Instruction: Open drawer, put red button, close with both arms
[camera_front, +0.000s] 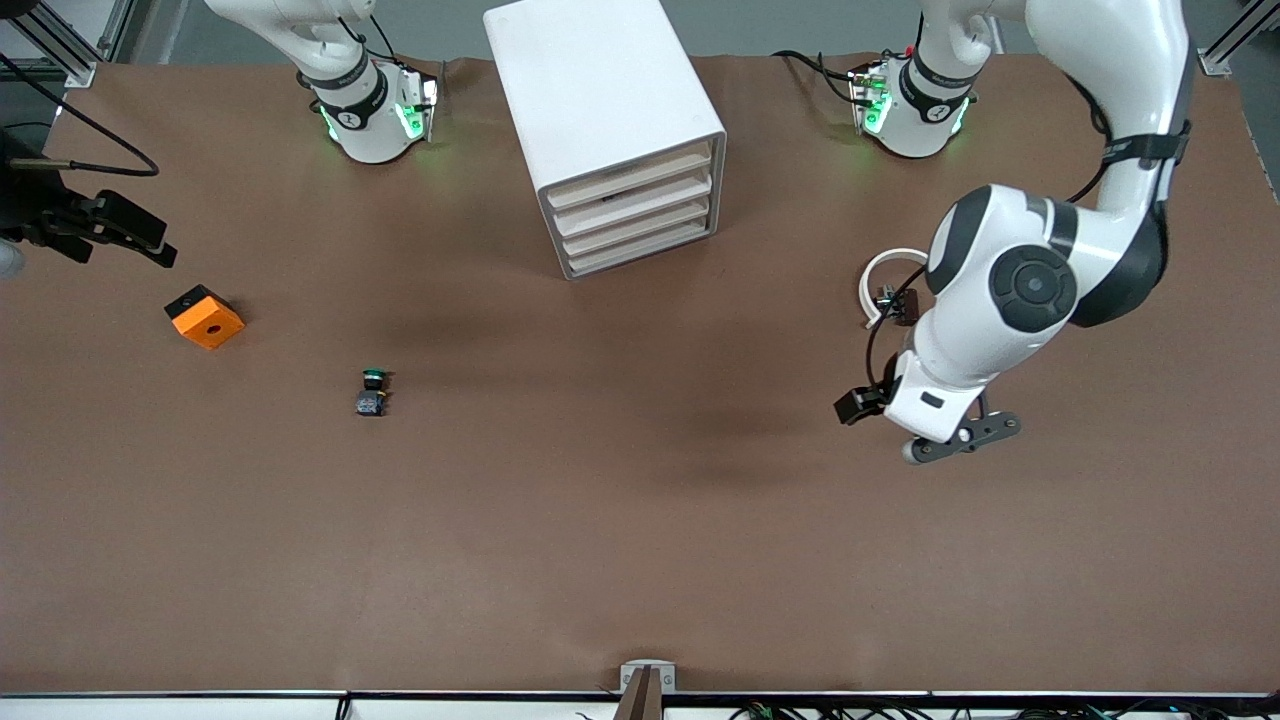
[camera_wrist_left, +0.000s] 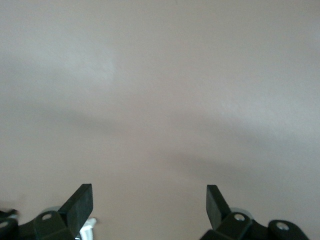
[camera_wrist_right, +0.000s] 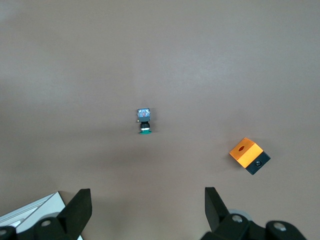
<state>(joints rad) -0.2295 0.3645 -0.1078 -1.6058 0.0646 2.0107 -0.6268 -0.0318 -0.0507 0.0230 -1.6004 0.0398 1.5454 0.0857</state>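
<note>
**No red button in sight; drawers shut**

Only a green-capped switch (camera_front: 372, 392) is seen on the table, near an orange block (camera_front: 204, 316); no red button can be made out. The drawer unit (camera_front: 610, 130) is closed, its contents hidden. Nothing is done yet. The left gripper (camera_wrist_left: 149, 205) and right gripper (camera_wrist_right: 148, 207) are held wide, empty.

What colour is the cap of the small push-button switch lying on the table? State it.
Green: the push-button switch has a green cap, clearest in the right wrist view.
</note>
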